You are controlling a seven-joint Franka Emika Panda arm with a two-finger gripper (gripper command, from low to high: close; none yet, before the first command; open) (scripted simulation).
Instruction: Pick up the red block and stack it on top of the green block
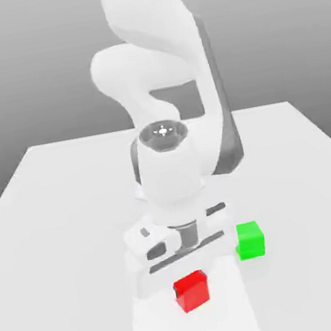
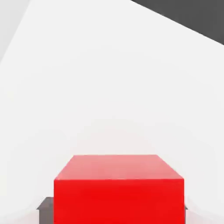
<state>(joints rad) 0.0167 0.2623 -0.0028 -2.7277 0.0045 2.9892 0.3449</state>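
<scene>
Red block (image 1: 192, 291) sits low on my white table (image 1: 63, 217), near the front edge in the exterior view, and I see the arm bent down over it with the gripper (image 1: 186, 276) right at the cube. My hand camera has the red face up close, dark finger pads (image 2: 45, 209) pressed against both of its sides, so I read the jaws as clamped on it. Just beside it, toward the exterior view's right, the green block (image 1: 250, 240) rests apart on the table.
</scene>
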